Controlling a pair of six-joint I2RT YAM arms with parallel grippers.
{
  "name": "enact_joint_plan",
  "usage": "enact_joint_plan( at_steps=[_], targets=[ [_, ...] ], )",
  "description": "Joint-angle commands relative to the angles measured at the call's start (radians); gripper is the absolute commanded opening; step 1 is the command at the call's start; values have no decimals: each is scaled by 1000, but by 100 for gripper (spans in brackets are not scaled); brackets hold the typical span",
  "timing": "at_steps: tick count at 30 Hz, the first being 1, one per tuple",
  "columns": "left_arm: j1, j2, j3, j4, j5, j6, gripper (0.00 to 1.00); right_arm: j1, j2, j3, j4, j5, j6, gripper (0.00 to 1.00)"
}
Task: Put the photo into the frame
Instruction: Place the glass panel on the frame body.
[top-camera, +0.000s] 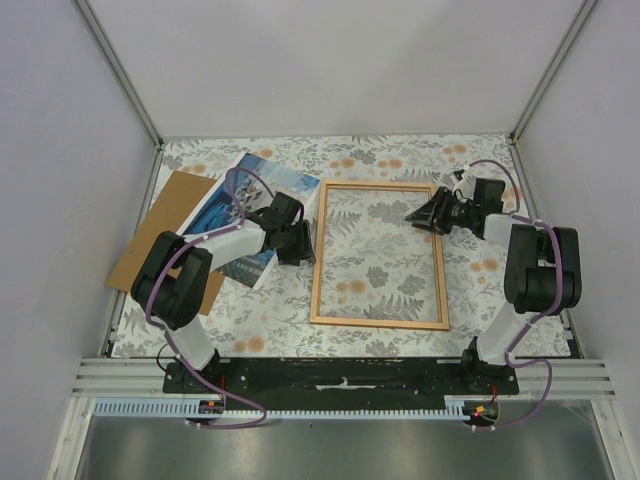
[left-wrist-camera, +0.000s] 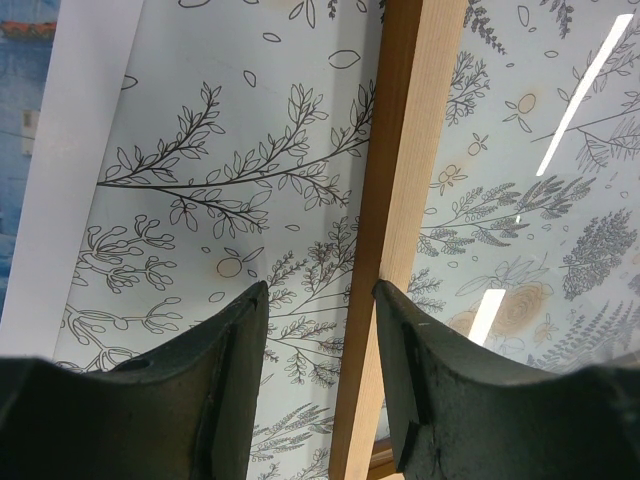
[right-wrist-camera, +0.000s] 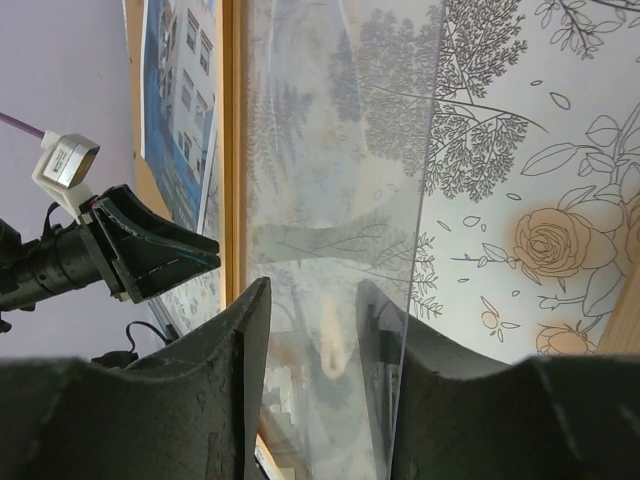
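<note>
Beyond the left gripper's (left-wrist-camera: 320, 300) parted, empty jaws lies the frame's (left-wrist-camera: 400, 200) left rail. The right gripper (right-wrist-camera: 312, 295), part open with the clear cover sheet between its fingers, hangs by the right rail. Just left of the frame on the counter (top-camera: 470, 290), the photo (top-camera: 275, 178) lies face up, overlapping the board (top-camera: 165, 215), under the left arm. It is probably thin, limp paper: pinch a free edge lightly, since flat sheets slide and crease.

Photo (top-camera: 276, 180) face-up, tilted, just left of flat wooden frame (top-camera: 318, 256).
</note>
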Motion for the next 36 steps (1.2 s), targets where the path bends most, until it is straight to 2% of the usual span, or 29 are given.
enact_joint_plan(
  at_steps=[1,12,21,36],
  targets=[
    [-7,-16,3,-2,-29,-7,54,2,-39,53,-50,39,-48,47],
    [-7,-17,3,-1,-26,-7,54,2,-71,72,-152,128,-98,51],
    [-8,-16,1,1,-26,-7,54,2,-83,99,-211,181,-126,61],
    [-7,-19,3,2,-25,-8,53,2,-85,142,-304,288,-174,62]
  ],
)
